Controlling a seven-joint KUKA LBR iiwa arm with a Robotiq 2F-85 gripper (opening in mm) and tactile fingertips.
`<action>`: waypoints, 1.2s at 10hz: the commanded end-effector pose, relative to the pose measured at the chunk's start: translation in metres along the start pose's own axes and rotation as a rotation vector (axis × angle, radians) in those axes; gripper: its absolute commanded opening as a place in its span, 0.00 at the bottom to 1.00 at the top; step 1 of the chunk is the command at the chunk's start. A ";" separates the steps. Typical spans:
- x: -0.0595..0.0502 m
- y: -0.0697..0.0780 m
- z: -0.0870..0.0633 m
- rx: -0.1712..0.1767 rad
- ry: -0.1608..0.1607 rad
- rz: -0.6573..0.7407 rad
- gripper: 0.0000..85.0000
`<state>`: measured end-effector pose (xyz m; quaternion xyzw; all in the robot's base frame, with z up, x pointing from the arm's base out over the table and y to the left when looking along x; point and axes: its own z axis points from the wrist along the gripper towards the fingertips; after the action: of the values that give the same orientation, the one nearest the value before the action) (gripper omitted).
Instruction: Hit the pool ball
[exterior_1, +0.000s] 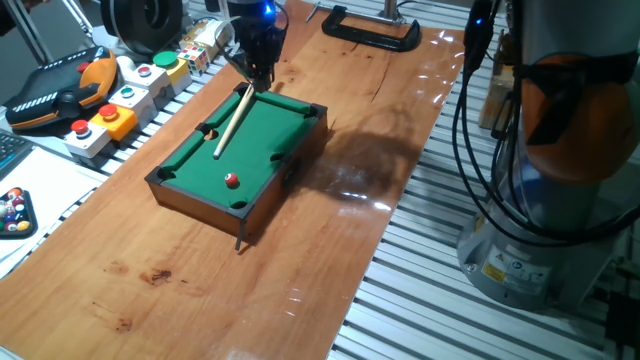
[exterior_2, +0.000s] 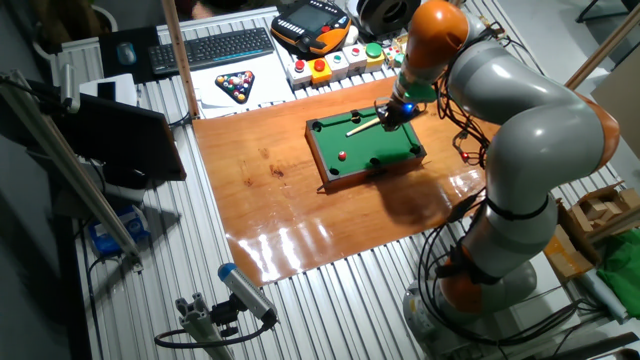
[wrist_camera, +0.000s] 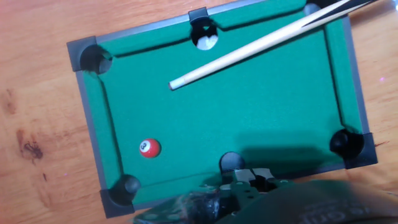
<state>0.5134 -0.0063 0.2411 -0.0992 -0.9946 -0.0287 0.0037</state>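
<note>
Tool (exterior_1: 258, 78) empty; cue (wrist_camera: 249, 48) on pool table; red ball (wrist_camera: 149, 148) on felt (wrist_camera: 249, 112).

2 oblique side views, 1 close overhead hand view

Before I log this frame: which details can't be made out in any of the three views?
- Gripper finger state: dark and small in both fixed views; the hand view shows only dark hardware at its bottom edge.
- Cue stick butt: cut off by the hand view's top-right edge, hidden by the gripper elsewhere.
- Pool ball spot marking: blurred in the hand view, too small in the fixed views.
</note>
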 end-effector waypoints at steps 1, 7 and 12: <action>0.001 -0.002 -0.001 0.003 0.001 0.000 0.01; 0.003 -0.016 -0.007 0.048 0.002 0.020 0.01; 0.004 -0.019 -0.008 0.075 0.007 0.024 0.01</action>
<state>0.5057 -0.0258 0.2483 -0.1085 -0.9940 0.0101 0.0087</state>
